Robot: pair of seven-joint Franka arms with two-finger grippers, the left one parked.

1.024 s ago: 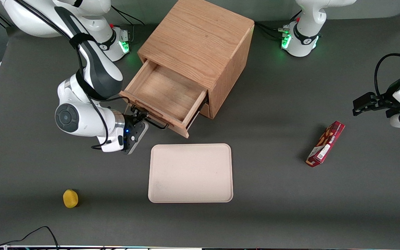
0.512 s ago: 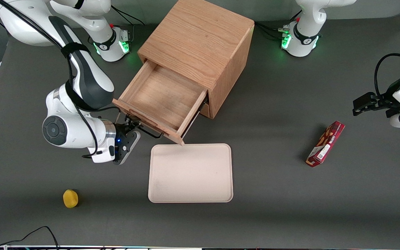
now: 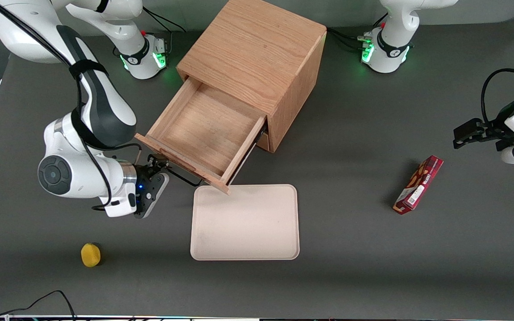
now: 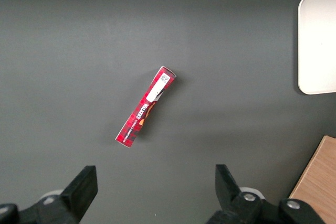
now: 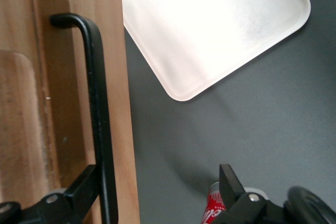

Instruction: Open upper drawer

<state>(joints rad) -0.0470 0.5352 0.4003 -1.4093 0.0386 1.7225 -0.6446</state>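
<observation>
The upper drawer (image 3: 199,129) of the wooden cabinet (image 3: 257,49) stands pulled far out, and its inside is bare. Its long black bar handle (image 3: 184,177) runs along the drawer front, on the side nearer the front camera. My right gripper (image 3: 158,164) is at the end of that handle nearer the working arm. In the right wrist view the gripper (image 5: 157,192) is open, its fingers wide apart. The black handle (image 5: 97,103) lies against the inner side of one finger (image 5: 79,190), over the light oak drawer front (image 5: 126,129). The pulled-out drawer hides the drawer below it.
A cream tray (image 3: 244,222) lies just in front of the drawer's corner and also shows from the wrist (image 5: 210,24). A yellow object (image 3: 90,255) sits near the table's front edge. A red box (image 3: 419,184) lies toward the parked arm's end. Something red with white lettering (image 5: 215,211) shows beside one finger.
The drawer has slid farther out of the cabinet, toward the front camera. My gripper has moved with the handle, the same way and toward the working arm's end.
</observation>
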